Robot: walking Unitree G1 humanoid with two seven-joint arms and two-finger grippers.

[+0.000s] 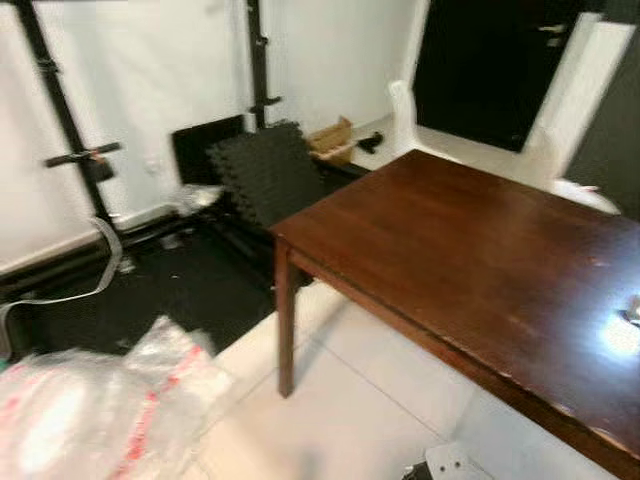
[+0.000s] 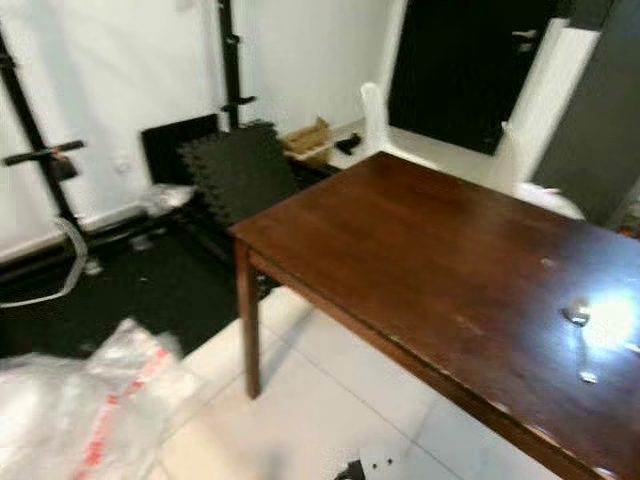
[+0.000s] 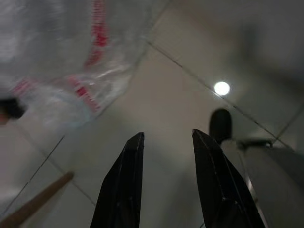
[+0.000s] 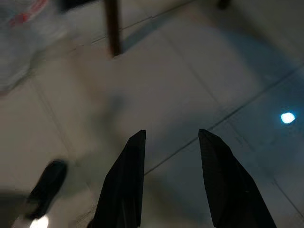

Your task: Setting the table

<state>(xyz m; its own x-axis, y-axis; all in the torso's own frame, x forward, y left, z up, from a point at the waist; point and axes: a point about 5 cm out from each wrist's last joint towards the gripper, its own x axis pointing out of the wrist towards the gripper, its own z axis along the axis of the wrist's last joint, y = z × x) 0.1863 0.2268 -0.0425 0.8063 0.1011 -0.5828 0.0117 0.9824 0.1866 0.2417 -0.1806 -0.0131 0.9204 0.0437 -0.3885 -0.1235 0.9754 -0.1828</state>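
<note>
The left hand hangs low and points down at the floor, its two black fingers spread apart with nothing between them. The right hand hangs likewise over the floor, fingers parted and empty.

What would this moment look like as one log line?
stage: nearing wooden table | left gripper: open, idle over floor | right gripper: open, idle | plastic bag on floor

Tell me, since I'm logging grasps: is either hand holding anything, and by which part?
Nothing is held: the left hand and right hand are both open over the floor.
</note>
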